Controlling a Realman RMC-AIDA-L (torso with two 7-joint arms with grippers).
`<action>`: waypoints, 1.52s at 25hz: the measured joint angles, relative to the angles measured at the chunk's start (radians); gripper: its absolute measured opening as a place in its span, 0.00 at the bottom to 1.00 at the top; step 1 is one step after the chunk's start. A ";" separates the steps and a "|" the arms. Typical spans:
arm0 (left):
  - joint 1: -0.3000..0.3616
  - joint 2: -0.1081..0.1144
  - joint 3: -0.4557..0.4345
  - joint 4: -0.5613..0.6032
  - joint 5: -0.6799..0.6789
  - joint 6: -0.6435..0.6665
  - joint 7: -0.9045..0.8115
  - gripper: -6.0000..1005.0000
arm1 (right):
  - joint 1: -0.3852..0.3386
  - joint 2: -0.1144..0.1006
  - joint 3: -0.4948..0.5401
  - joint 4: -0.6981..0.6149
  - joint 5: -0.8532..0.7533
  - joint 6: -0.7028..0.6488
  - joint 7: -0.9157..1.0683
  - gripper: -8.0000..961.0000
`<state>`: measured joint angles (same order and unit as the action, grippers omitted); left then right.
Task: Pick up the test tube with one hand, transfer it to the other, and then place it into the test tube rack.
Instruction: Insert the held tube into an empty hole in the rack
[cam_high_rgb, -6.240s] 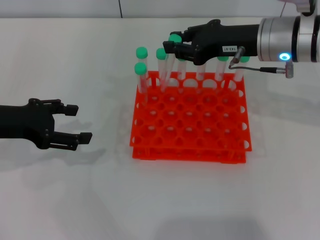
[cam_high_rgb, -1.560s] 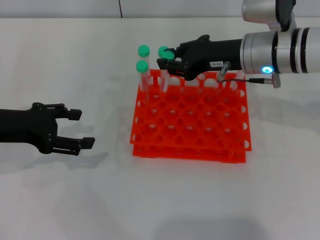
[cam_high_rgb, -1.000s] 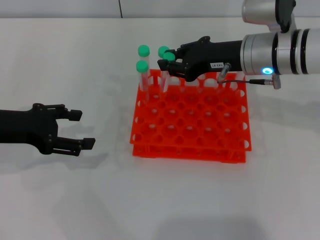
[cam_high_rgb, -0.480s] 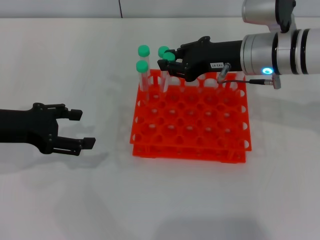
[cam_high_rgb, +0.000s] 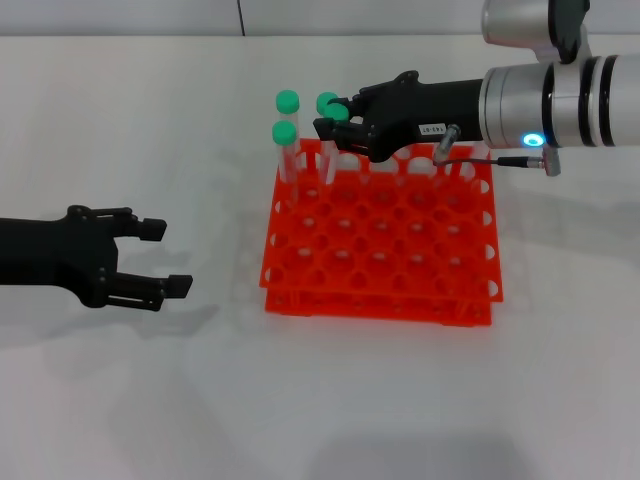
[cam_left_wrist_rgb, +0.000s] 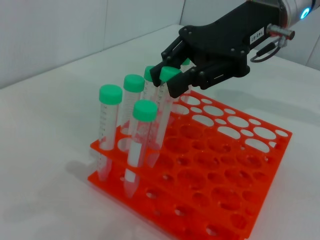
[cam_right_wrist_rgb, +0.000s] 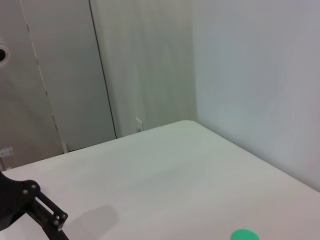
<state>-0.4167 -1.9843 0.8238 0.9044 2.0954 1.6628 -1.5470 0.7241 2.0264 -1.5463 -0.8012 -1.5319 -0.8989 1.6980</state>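
Head view, from the left: the left gripper (cam_high_rgb: 168, 257) hangs over the bare white table (cam_high_rgb: 150, 400), its 2 fingers spread with nothing between them. The orange-red test tube rack (cam_high_rgb: 380, 250) stands right of it, 3 green-capped tubes upright at its far-left corner. The right gripper (cam_high_rgb: 330, 122) reaches over the rack's far rows, clenched on the test tube (cam_left_wrist_rgb: 164, 107), whose lower end sits in a rack hole.
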 joint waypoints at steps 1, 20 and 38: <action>0.000 0.000 0.000 -0.001 0.000 0.000 0.001 0.88 | 0.000 0.000 0.000 0.000 0.000 0.000 0.000 0.28; 0.000 0.001 0.000 -0.002 0.010 -0.002 0.002 0.88 | 0.003 0.000 0.000 0.010 0.002 -0.005 -0.005 0.28; 0.000 0.001 0.000 -0.002 0.011 -0.002 0.002 0.88 | -0.002 0.000 0.000 -0.013 0.001 -0.008 -0.008 0.53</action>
<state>-0.4172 -1.9835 0.8235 0.9019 2.1063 1.6606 -1.5446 0.7222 2.0263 -1.5463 -0.8142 -1.5313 -0.9071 1.6905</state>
